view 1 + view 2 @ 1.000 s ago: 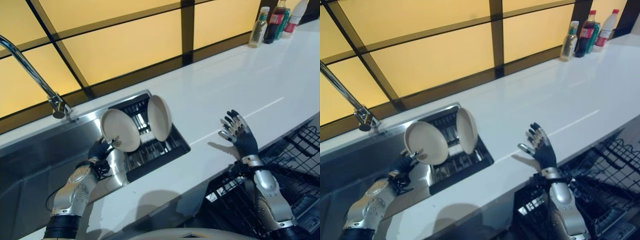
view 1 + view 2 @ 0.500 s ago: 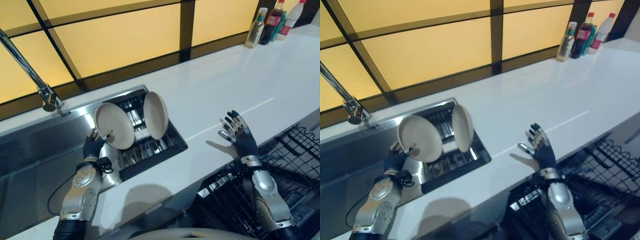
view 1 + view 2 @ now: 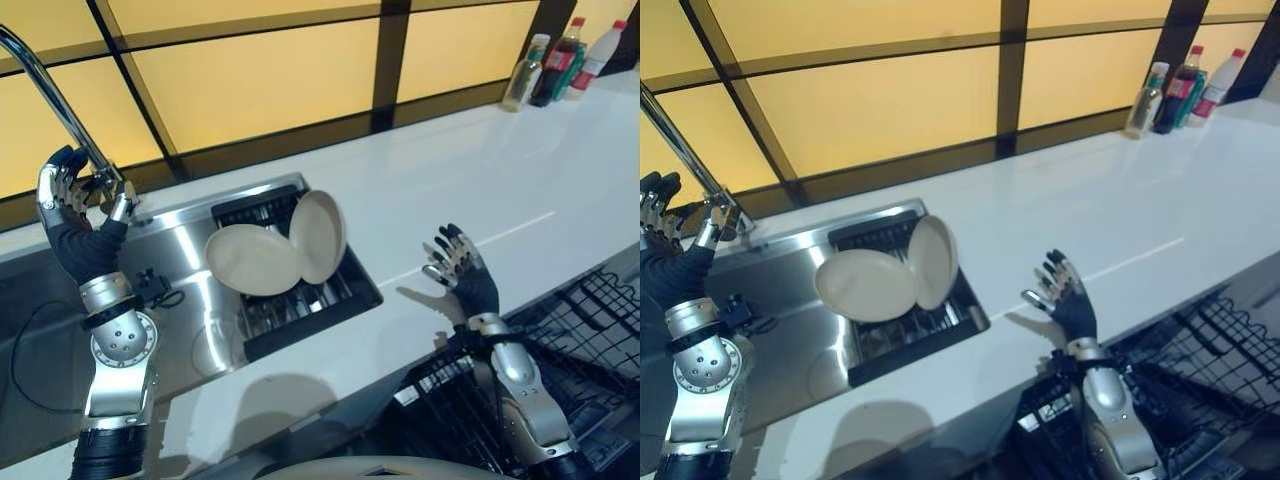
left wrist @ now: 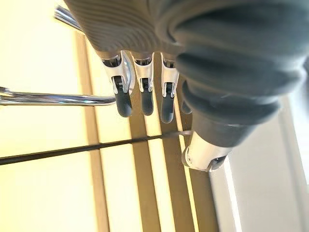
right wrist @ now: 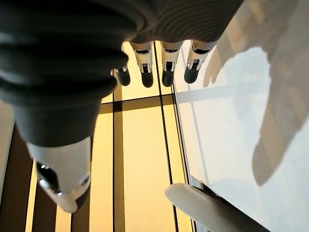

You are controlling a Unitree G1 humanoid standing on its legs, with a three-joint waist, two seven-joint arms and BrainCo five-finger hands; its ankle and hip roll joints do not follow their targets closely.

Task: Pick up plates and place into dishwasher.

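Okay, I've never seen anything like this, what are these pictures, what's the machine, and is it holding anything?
This is a humanoid robot working at a kitchen counter. The two wide pictures come from a stereo camera on its head, looking down. The two close-up pictures come from cameras on its wrists, looking along its fingers.

Its left hand is raised beside the tap, fingers partly curled, holding nothing. Its right hand hovers open above the white counter, also holding nothing.

Two pale plates sit in the dark rack set in the steel sink: one plate lies tilted nearly flat, the other plate stands on edge beside it. An open black dishwasher basket shows below the counter's edge. Bottles stand at the far corner.
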